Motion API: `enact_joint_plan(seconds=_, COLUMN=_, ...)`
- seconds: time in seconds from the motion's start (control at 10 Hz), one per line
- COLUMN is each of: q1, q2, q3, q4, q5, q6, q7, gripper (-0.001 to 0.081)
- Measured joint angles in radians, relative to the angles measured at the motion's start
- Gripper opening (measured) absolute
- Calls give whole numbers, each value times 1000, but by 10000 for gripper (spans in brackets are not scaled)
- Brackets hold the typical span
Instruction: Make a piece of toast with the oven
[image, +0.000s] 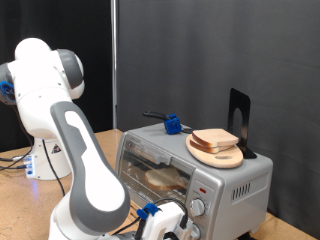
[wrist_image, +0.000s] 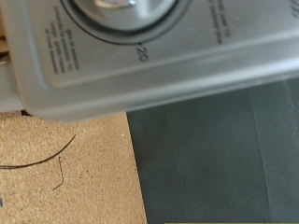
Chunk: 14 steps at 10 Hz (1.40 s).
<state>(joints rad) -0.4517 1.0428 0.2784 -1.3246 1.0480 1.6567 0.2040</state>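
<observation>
The silver oven (image: 232, 176) stands on the table with its glass door shut. Through the glass a pale slice of toast (image: 163, 180) lies on the rack. Two more slices rest on a round wooden plate (image: 222, 158) on top of the oven. My gripper (image: 166, 222) is low at the exterior view's bottom, just in front of the oven's knob panel and close to the lower knob (image: 198, 207). In the wrist view the panel (wrist_image: 140, 65) fills the upper half of the frame with a dial knob (wrist_image: 117, 5) at its edge; my fingers do not show there.
A blue-handled tool (image: 171, 125) and a black bracket (image: 238, 120) sit on the oven's top. Wooden tabletop (wrist_image: 65, 177) and a dark curtain show beyond the panel. A thin black wire (wrist_image: 42, 161) crosses the wood. The arm's white base (image: 45, 160) stands left.
</observation>
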Motion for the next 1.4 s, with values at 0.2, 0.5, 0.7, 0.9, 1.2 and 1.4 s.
enact_joint_plan(seconds=0.2, q1=2, q2=-3, q3=2, q4=-12, q5=-1, q6=3, q7=-42, gripper=682)
enact_joint_plan(seconds=0.5, q1=2, q2=-9, q3=18, q4=-27, q5=28, q6=11, q7=-48, gripper=682)
enact_joint_plan(seconds=0.7, q1=2, q2=-20, q3=25, q4=-41, q5=32, q6=18, q7=-47, gripper=682)
enact_joint_plan(seconds=0.9, q1=2, q2=-26, q3=25, q4=-49, q5=33, q6=27, q7=-45, gripper=682)
enact_joint_plan(seconds=1.2, q1=2, q2=-26, q3=26, q4=-54, q5=37, q6=39, q7=-42, gripper=682)
enact_joint_plan(seconds=1.4, q1=2, q2=-26, q3=27, q4=-58, q5=46, q6=42, q7=-41, gripper=682)
